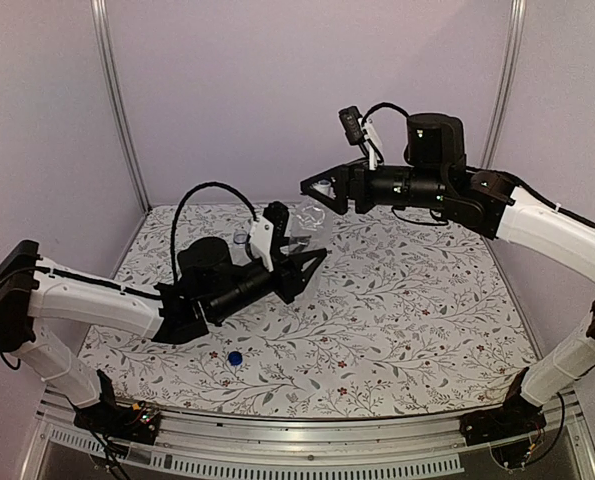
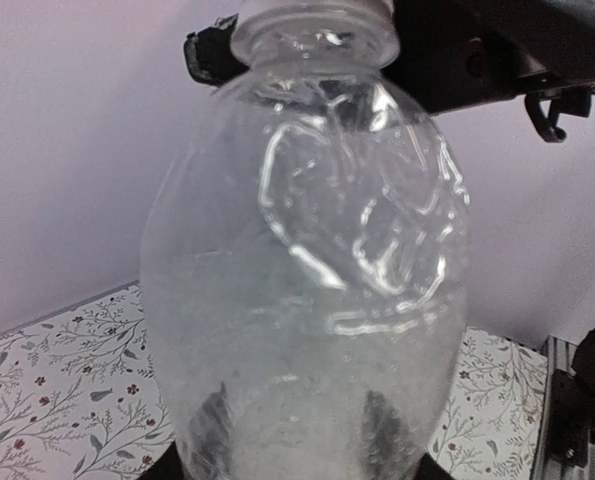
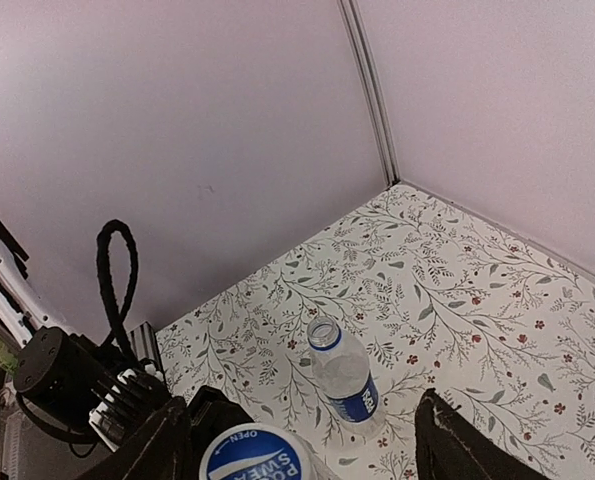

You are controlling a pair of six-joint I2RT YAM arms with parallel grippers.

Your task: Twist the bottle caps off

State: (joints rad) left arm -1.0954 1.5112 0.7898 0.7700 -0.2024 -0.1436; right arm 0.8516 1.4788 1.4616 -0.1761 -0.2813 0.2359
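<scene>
My left gripper (image 1: 299, 262) is shut on the plain clear bottle (image 2: 307, 280), holding it up off the table. Its dark fingers (image 2: 213, 432) show through the bottle's lower part. The whitish-and-blue cap (image 3: 257, 455) sits on this bottle's neck. My right gripper (image 1: 322, 190) stands open over that cap, its fingers (image 3: 467, 445) wide apart on either side; the cap lies close to the left one. The labelled bottle (image 3: 344, 378) stands upright on the table with its neck open. The solid blue cap (image 1: 235, 357) lies on the table near the front.
The floral tablecloth (image 1: 417, 300) covers the table, with plain walls behind and at the sides. A metal rail (image 1: 307, 430) runs along the front edge. The labelled bottle (image 1: 241, 238) stands just behind my left wrist and its cable.
</scene>
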